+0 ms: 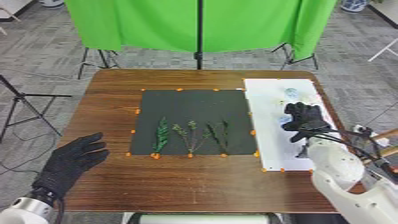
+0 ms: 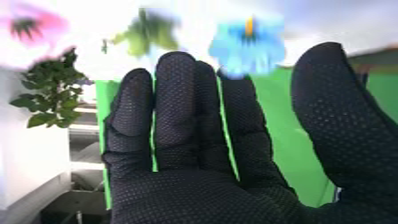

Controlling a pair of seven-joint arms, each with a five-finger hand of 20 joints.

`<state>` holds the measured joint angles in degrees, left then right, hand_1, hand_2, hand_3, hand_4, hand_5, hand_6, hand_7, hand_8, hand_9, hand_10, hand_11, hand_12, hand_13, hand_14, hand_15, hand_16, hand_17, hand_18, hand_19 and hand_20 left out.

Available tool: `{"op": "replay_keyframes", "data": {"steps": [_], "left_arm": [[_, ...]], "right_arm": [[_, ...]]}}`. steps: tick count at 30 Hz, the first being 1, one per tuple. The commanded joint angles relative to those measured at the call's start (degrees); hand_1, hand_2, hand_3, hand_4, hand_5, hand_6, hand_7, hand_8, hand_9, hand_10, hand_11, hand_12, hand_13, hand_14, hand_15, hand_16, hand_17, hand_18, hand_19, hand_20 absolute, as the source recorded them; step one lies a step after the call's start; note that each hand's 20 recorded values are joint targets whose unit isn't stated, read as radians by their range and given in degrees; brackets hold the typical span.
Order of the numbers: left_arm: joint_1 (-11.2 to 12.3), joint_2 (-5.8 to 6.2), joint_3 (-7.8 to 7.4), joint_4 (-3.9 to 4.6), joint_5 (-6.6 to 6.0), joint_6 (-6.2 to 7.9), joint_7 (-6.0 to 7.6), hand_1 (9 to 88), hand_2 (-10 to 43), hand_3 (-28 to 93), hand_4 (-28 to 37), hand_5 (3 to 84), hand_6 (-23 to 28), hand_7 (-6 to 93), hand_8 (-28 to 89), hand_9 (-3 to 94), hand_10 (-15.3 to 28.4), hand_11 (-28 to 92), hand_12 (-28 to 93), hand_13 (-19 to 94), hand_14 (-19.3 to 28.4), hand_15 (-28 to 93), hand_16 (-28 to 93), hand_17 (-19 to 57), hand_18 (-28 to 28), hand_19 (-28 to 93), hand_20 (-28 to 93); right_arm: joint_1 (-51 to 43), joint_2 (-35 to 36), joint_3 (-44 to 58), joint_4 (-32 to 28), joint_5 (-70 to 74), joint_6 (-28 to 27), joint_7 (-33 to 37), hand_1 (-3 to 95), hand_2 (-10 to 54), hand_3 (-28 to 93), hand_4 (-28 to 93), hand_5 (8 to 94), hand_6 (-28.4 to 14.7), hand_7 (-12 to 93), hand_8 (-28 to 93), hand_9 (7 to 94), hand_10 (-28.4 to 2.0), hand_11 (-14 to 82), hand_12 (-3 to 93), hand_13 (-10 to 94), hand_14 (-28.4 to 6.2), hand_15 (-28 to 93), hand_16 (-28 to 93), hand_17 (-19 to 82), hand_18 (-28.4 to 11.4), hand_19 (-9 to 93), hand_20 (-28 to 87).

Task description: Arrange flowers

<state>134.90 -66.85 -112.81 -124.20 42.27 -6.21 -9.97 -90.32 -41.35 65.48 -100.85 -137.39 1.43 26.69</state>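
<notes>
Three green sprigs (image 1: 162, 136) lie side by side on the black mat (image 1: 182, 107) across my bench (image 1: 169, 185). I have the right hand (image 1: 306, 119) over the white board (image 1: 269, 95), fingers extended, near a blue flower (image 2: 248, 46); my left hand (image 1: 73, 161) is beside the mat, fingers relaxed.

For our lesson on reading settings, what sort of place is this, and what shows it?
Probably a robotics lab: white robot arms extend over a wooden table, a green backdrop hangs behind it, and a tripod stand stands at the left.
</notes>
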Motion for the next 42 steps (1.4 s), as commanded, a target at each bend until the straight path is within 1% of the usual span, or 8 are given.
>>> {"op": "replay_keyframes", "data": {"steps": [1, 3, 6, 9, 14, 24, 31, 42], "left_arm": [[0.5, 0.09, -0.27, 0.07, 0.06, -0.16, -0.05, 25.5, 6.3, 76, -27.6, 35.5, 6.3, 31.4, -15, 31.5, 15.7, 40, 13, 26, 17.7, 56, -7, -6.1, 23.1, 62, 3], [0.6, 0.08, -0.48, -0.04, 0.12, -0.1, 0.12, 25.5, 6.3, 76, -27.6, 35.6, 6.4, 31.4, -16, 31.5, 15.6, 40, 13, 26, 17.8, 56, -7, -6.1, 23.2, 62, 3], [0.5, 0.2, -0.98, -0.17, 0.11, -0.15, 0.18, 25.5, 6.3, 76, -27.6, 35.6, 6.4, 31.3, -16, 31.5, 15.7, 40, 13, 26, 17.8, 56, -7, -6.2, 23.2, 62, 3], [0.4, 0.65, -1.59, -0.37, 0.07, 0.0, 0.27, 25.5, 6.3, 76, -27.6, 35.6, 6.4, 31.4, -15, 31.6, 15.7, 40, 13, 26, 17.8, 56, -7, -6.2, 23.2, 62, 3], [0.4, 1.32, -2.72, -0.77, -0.04, 0.0, 1.52, 25.5, 6.3, 76, -27.5, 35.6, 6.4, 31.3, -15, 31.5, 15.6, 40, 13, 26, 17.8, 56, -7, -6.2, 23.2, 62, 3], [-1.4, 3.17, -5.05, -1.02, -0.28, 0.44, 0.66, 25.5, 6.3, 76, -27.5, 35.6, 6.4, 31.3, -15, 31.5, 15.6, 40, 13, 26, 17.7, 56, -7, -6.2, 23.3, 62, 3], [-2.8, 3.9, -4.16, -0.15, -0.31, 0.55, 0.01, 25.6, 6.3, 76, -27.5, 35.6, 6.3, 31.4, -15, 31.6, 15.6, 40, 13, 26, 17.7, 56, -7, -6.2, 23.3, 62, 3], [-3.0, 4.94, -2.91, 0.52, -0.66, 1.22, -0.28, 25.7, 6.3, 76, -27.5, 35.6, 6.4, 31.4, -16, 31.5, 15.6, 40, 13, 26, 17.8, 56, -7, -6.2, 23.3, 62, 3]], "right_arm": [[2.1, -0.1, -3.1, 3.3, -1.6, 6.3, 0.9, 35.8, -9.5, 88, -28, 41.6, -2.8, 43, -23, 44.9, -10.5, 49.4, 21.3, 54, -5.7, 71, 24, 27, -16.2, 82, 42], [2.3, -0.2, -4.0, 4.2, -1.6, 10.3, -0.1, 39.1, -9.5, 85, -28, 44.9, -1.8, 45, -24, 51.2, -8.7, 46.0, 24.9, 59, -4.3, 67, 30, 29, -16.4, 83, 42], [2.3, -0.3, -4.6, 4.2, -2.1, 13.4, -1.6, 47.4, -7.6, 78, -28, 57.5, -0.3, 53, -12, 75.7, -4.6, 29.2, 41.3, 72, -3.4, 63, 31, 34, -17.3, 85, 42], [2.8, -1.1, -4.8, 3.4, -1.7, 13.4, -2.9, 50.5, -7.2, 78, -28, 67.9, 0.1, 52, -11, 85.7, -3.5, 27.6, 41.9, 80, -2.8, 62, 30, 38, -17.7, 87, 42], [4.7, -2.6, -6.0, 1.8, -0.8, 14.5, -4.2, 50.0, -9.1, 81, -28, 70.7, -0.3, 50, -12, 87.7, -3.5, 26.1, 42.7, 81, -3.0, 61, 31, 38, -18.0, 87, 42], [16.4, -10.6, -17.9, -0.6, 0.7, 16.6, -12.5, 49.2, -9.5, 83, -28, 71.2, -0.4, 50, -12, 88.0, -4.1, 25.3, 44.2, 80, -3.3, 62, 32, 38, -17.8, 87, 43], [23.5, -19.6, -27.3, 2.7, 0.3, 12.5, -18.5, 48.9, -9.5, 83, -28, 71.0, -0.4, 50, -12, 87.7, -4.1, 25.0, 44.5, 79, -3.3, 62, 32, 37, -17.5, 87, 43], [28.4, -26.3, -38.4, 6.7, -3.1, 8.5, -18.5, 48.7, -9.5, 83, -28, 70.8, -0.2, 50, -12, 87.8, -4.1, 24.5, 44.9, 79, -3.3, 63, 32, 37, -17.5, 87, 43]]}}
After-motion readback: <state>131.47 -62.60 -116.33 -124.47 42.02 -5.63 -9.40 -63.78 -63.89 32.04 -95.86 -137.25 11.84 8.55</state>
